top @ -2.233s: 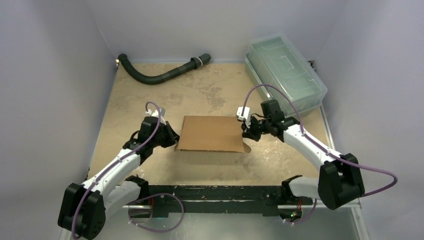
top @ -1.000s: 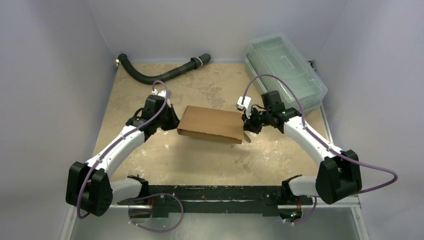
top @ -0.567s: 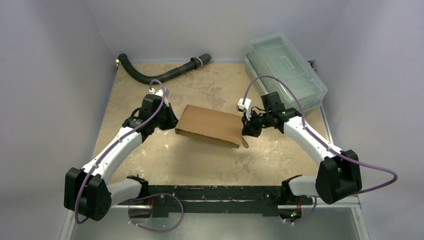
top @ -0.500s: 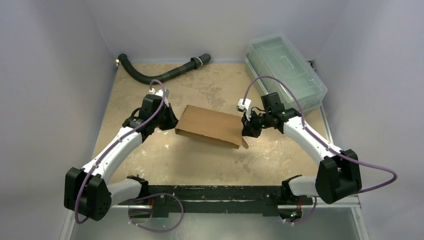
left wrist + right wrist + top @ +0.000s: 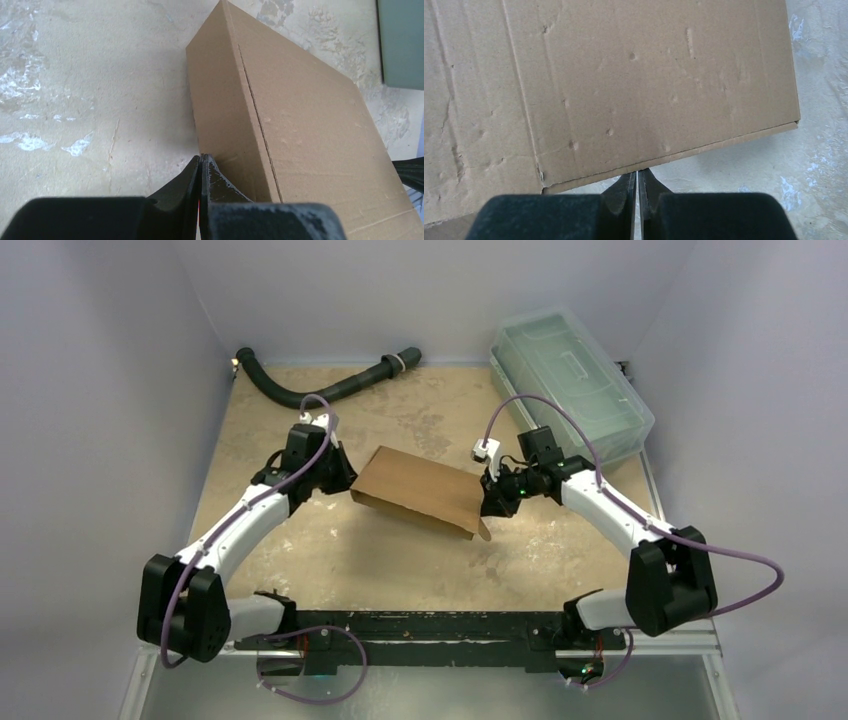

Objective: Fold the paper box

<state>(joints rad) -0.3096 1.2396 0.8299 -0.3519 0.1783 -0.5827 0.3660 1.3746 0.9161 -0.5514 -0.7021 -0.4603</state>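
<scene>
We are looking at the paper box point(image 5: 420, 490) held up folded over the middle of the table point(image 5: 330, 560), turned at a slant between our two arms. Our left claw point(image 5: 201, 159) is sitting fully closed, its tips gripping the box's low side wall at the left end. Our right claw point(image 5: 637, 174) is pinched shut on the box's right edge. A clear bin point(image 5: 570, 380) is standing at the far right corner.
</scene>
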